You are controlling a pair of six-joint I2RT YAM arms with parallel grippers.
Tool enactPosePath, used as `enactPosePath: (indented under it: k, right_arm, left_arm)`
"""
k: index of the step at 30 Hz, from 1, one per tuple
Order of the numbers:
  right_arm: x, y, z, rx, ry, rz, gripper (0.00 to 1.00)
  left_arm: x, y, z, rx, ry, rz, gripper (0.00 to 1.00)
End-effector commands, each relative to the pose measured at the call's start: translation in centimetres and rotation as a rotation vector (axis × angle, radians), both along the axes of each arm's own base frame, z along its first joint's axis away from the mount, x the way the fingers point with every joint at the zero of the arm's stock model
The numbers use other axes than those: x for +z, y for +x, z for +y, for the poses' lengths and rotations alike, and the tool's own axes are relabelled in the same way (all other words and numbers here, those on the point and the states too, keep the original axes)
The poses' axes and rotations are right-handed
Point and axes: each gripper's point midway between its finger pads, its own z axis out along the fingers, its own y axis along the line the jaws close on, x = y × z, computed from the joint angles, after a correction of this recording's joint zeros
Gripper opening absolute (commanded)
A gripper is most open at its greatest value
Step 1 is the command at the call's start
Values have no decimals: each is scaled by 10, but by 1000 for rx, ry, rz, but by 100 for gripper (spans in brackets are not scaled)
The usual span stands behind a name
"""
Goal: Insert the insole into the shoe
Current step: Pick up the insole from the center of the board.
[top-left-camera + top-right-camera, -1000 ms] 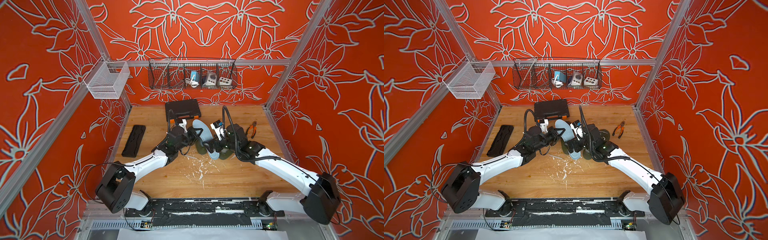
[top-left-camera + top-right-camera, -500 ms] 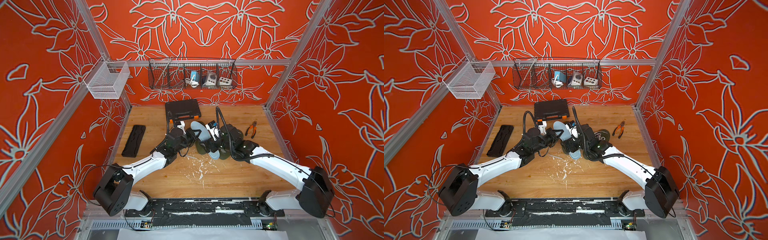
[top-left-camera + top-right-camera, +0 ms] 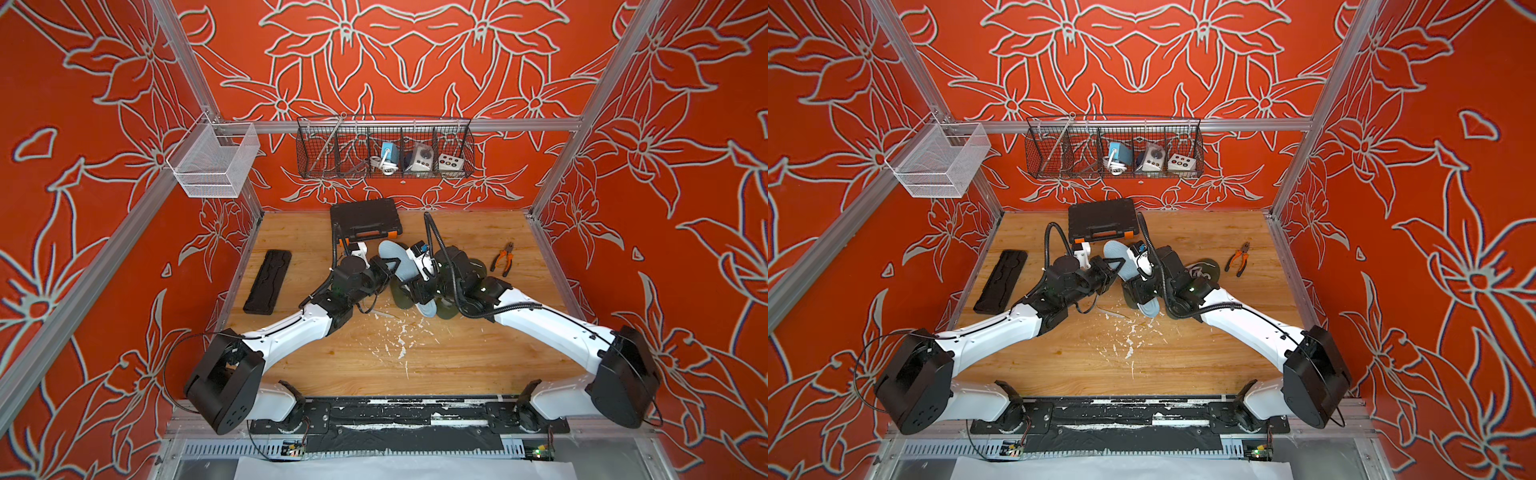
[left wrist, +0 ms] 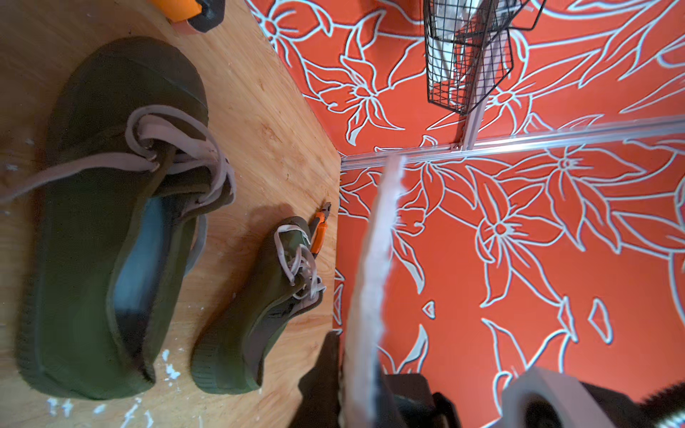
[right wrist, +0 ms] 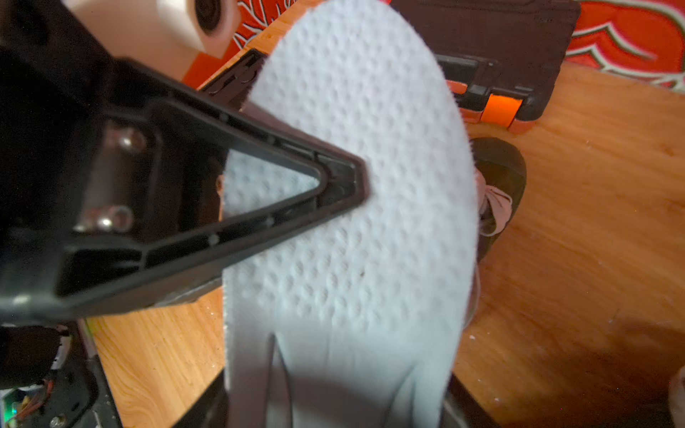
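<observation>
grey insole, between left hand and right hand, near olive shoe

Both arms are built alike. Nearest the base rail, black and scuffed white, each has a blocky black shoulder housing, the left one's with small round holes in its face. The left arm and right arm have smooth white links ending in black wrist sections. A thin black cable loops beside the housing, and a ribbed black conduit arches over the wrist. On the left claw, one finger is an open black triangle with bright screws at its root.
</observation>
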Motion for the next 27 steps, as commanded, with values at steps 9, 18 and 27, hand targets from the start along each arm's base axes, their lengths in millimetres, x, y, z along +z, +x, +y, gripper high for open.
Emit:
enactPosePath:
  k: [9,18,27]
  right_arm:
    - [-6,6,-54,-169,-70,162,37]
    - [-3,8,-181,-493,-167,247,31]
    - [7,4,-248,-660,-126,279,29]
  left_arm:
    - [17,8,7,-5,183,-85,68]
    - [0,15,-56,-459,762,-483,59]
    - [-25,22,-127,-811,1254,-970,61]
